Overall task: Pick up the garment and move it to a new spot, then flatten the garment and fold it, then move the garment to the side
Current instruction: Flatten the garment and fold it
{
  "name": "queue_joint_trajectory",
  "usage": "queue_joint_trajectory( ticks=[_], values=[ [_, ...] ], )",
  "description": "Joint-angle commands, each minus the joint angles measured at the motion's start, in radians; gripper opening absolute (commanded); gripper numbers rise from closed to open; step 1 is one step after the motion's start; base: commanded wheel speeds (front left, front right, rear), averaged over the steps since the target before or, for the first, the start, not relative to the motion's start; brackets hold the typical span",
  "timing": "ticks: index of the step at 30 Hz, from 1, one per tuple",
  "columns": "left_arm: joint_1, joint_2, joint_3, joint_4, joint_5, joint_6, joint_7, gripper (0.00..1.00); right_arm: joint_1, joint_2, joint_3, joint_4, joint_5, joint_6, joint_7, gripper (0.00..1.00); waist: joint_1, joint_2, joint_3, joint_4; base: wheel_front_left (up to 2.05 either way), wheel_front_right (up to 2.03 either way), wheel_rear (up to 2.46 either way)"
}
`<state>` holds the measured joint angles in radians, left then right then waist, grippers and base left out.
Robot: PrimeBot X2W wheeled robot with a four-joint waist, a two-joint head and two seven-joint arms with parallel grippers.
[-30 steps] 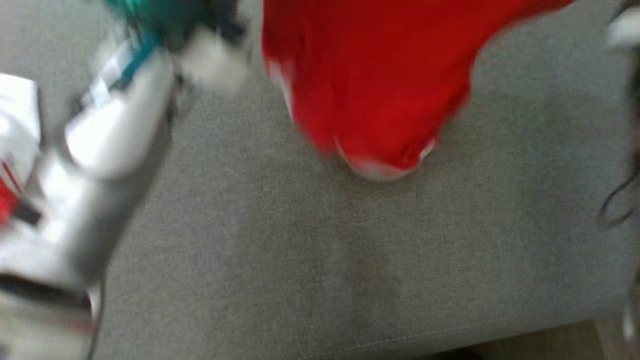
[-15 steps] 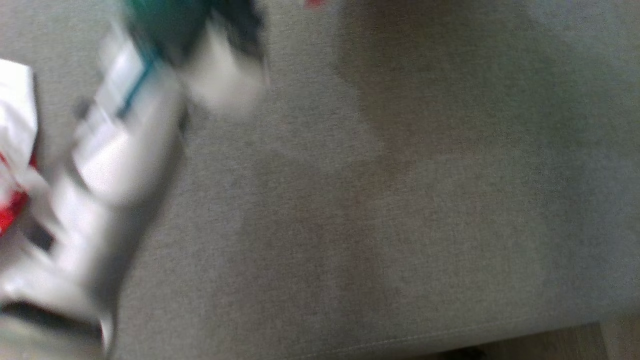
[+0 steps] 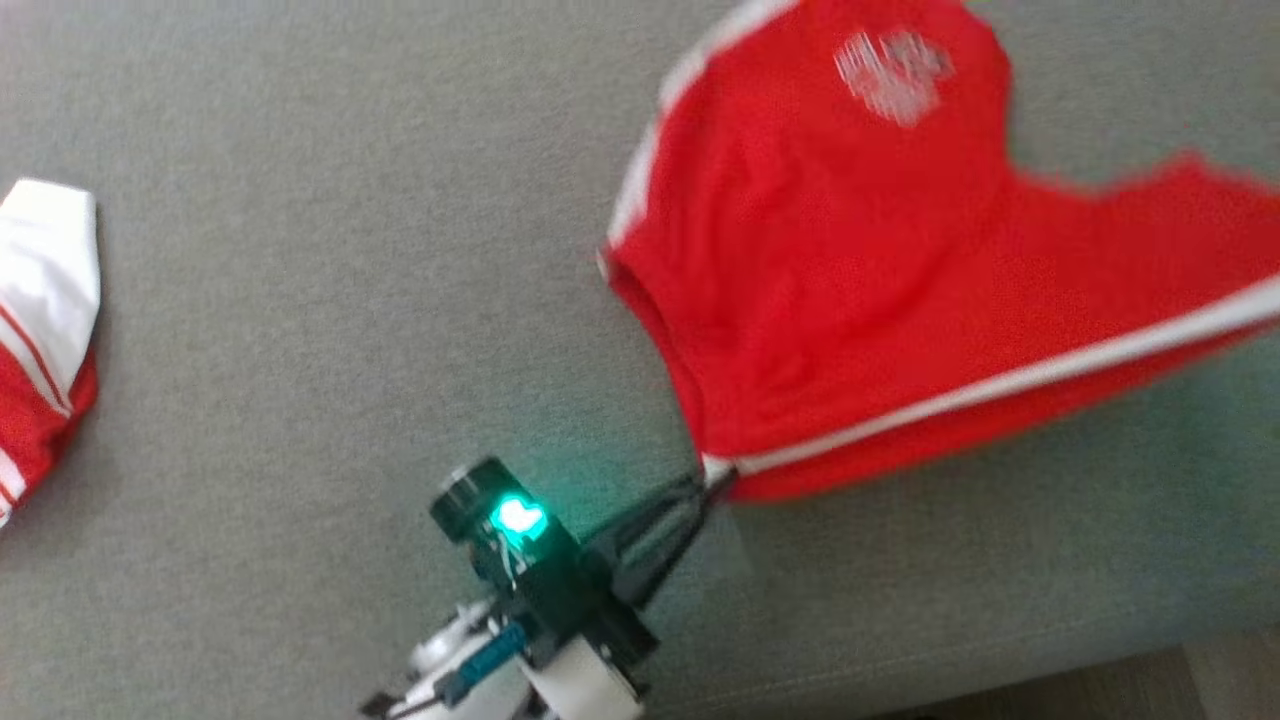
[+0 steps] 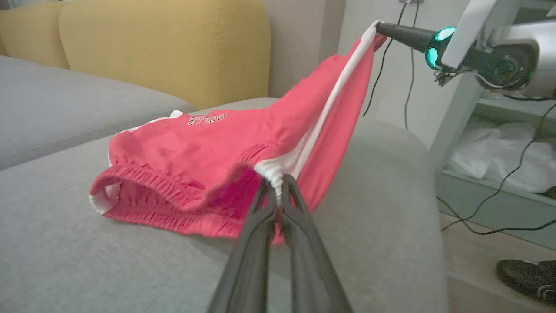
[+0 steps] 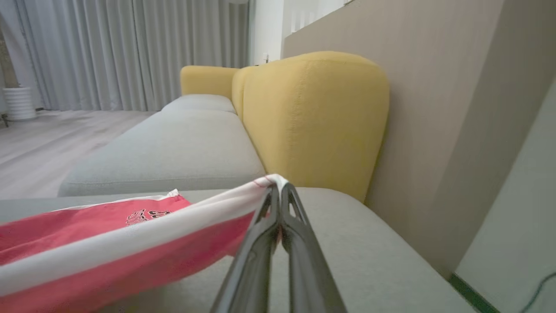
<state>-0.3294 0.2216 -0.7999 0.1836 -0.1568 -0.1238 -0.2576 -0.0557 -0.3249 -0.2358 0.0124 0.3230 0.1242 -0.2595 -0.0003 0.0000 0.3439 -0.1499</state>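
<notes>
We hold the shorts [image 3: 850, 280] by both ends, left gripper [image 4: 275, 191] and right gripper [image 5: 280, 191] fingers [image 4: 256, 243] clamped tight, stretching them flat.

- The red shorts [image 3: 850, 280] run off the head view's right edge; their white logo [image 3: 893, 70] is blurred.
- A red-and-white cloth [image 3: 45, 300] is cut by that view's left edge.

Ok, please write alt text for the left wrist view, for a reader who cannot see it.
The left gripper is shut on the white side stripe at the waistband of red shorts that partly lie on a grey sofa. The right gripper holds their other end up in the air, and yellow cushions stand behind.
</notes>
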Motion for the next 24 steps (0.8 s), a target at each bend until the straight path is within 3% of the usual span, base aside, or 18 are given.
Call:
queue_joint_trajectory(
  ticks=[1,5,9,15,24],
  values=[
    [-0.005,0.007,0.025,-0.047,-0.014,-0.002,-0.004,0.00,0.026,-0.029,-0.012,-0.051,-0.010,0.007,-0.002,0.00,0.0003,0.0000,-0.010,-0.006,0.00,0.00,0.00],
    [0.002,-0.020,0.027,-0.081,-0.069,-0.005,-0.004,0.00,0.052,-0.049,-0.035,-0.099,0.006,0.007,0.010,0.00,0.0003,0.0000,-0.002,0.023,0.00,0.00,0.00],
    [-0.062,-0.072,0.027,-0.062,-0.153,-0.006,-0.004,0.00,-0.033,-0.088,-0.030,-0.063,0.001,0.007,0.053,0.00,0.0003,0.0000,0.021,0.073,0.00,0.00,0.00],
    [-0.250,-0.128,-0.013,0.049,-0.313,-0.007,-0.004,0.00,-0.266,-0.153,0.007,0.101,-0.077,0.007,0.132,0.00,0.0003,0.0000,0.086,0.164,0.00,0.00,0.00],
    [-0.385,-0.163,-0.044,0.165,-0.505,-0.007,-0.004,0.00,-0.565,-0.195,0.179,0.385,-0.095,0.007,0.217,0.00,0.0003,0.0000,0.166,0.249,0.00,0.00,0.00]
  ],
)
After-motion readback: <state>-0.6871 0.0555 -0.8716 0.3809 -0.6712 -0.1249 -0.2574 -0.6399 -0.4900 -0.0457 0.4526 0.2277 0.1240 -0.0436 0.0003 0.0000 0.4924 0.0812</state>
